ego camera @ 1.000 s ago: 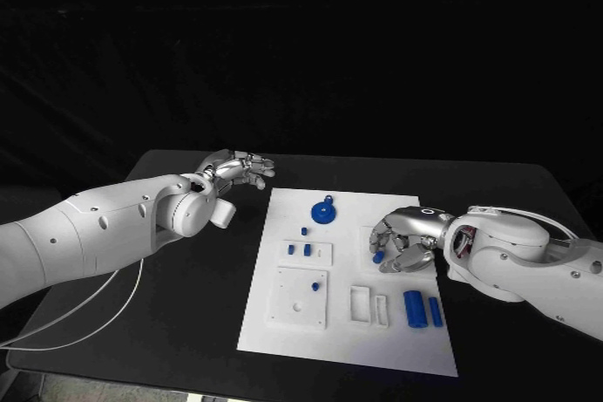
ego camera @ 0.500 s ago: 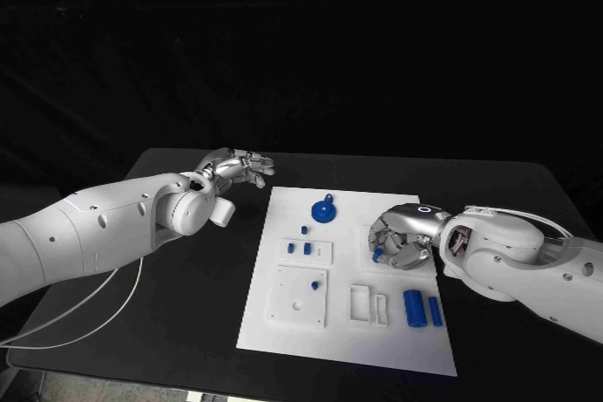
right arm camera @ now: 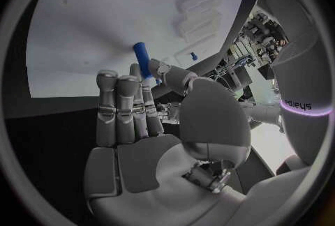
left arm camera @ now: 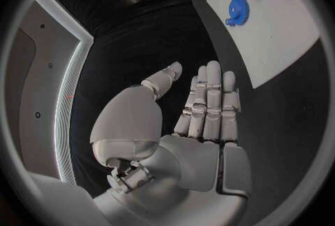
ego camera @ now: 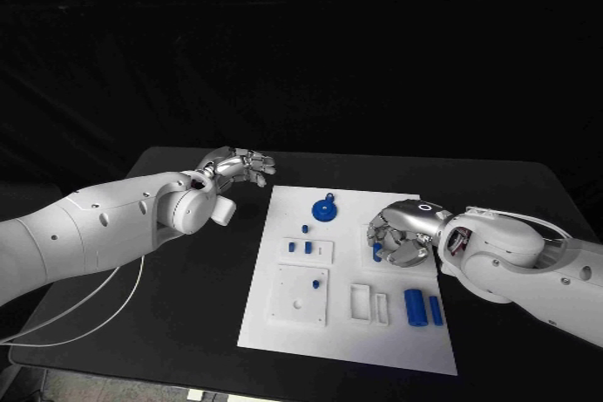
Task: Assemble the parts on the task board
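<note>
Left hand [ego camera: 235, 169]: silver, jointed metal; hovers over bare black table [ego camera: 188, 289], just off the board's far left corner. Fingers apart and nearly straight, palm empty in the left wrist view [left arm camera: 202, 125]. Holds nothing.

Board [ego camera: 301, 332]: flat white plate, matt, rectangular, mid-table. Raised white fixtures on it: a square block [ego camera: 299, 296] with a small blue peg [ego camera: 315, 285] standing in it, a smaller block [ego camera: 303, 249] behind it carrying blue studs [ego camera: 306, 248], and a slotted holder [ego camera: 369, 303] to the right.

Gear [ego camera: 324, 212]: blue, round, toothed rim, plastic look; lies flat near the board's far edge.

Pin [ego camera: 377, 255]: short blue cylinder, smooth. In the right wrist view it stands out between the thumb and fingertips [right arm camera: 142, 58], so it looks pinched, though the contact itself is small and partly hidden.

Right hand [ego camera: 400, 236]: silver, fingers curled down over the board's right-centre, closed about the pin.

Cylinders [ego camera: 415, 308]: two blue rods, one thick, one thin [ego camera: 435, 310], lying side by side near the holder.

Handling note, as judgement: the step in hand appears to be lifting the pin for seating. Keep the pinch near the pin's upper end so the lower end stays free, hold it upright, line it over its hole before lowering, and press straight down; smooth plastic may slip or tilt if squeezed off-centre.
</note>
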